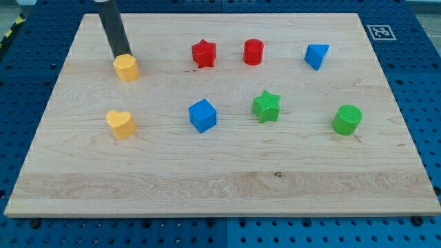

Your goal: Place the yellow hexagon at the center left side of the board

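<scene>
The yellow hexagon (126, 67) lies on the wooden board (227, 186) at the upper left. My tip (122, 55) touches the hexagon's top edge, just above it in the view; the dark rod rises from there to the view's top. A yellow heart (120, 124) lies below the hexagon, at the left of the board's middle row.
A red star (203, 53), a red cylinder (253, 52) and a blue triangle block (316, 56) lie in the top row. A blue cube (202, 115), a green star (266, 106) and a green cylinder (347, 119) lie in the middle row.
</scene>
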`<state>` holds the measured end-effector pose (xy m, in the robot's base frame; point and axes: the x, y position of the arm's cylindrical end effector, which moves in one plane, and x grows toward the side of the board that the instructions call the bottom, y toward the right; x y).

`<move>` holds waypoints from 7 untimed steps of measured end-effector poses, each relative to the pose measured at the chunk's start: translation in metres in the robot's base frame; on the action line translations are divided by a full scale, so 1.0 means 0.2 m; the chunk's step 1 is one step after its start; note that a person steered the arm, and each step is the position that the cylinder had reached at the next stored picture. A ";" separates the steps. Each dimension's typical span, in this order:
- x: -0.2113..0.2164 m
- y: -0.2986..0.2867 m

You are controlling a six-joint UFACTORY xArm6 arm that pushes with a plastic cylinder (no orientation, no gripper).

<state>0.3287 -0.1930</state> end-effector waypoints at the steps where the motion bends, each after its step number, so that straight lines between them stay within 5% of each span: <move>1: 0.00 -0.01; 7: 0.05 0.07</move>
<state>0.3387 -0.1799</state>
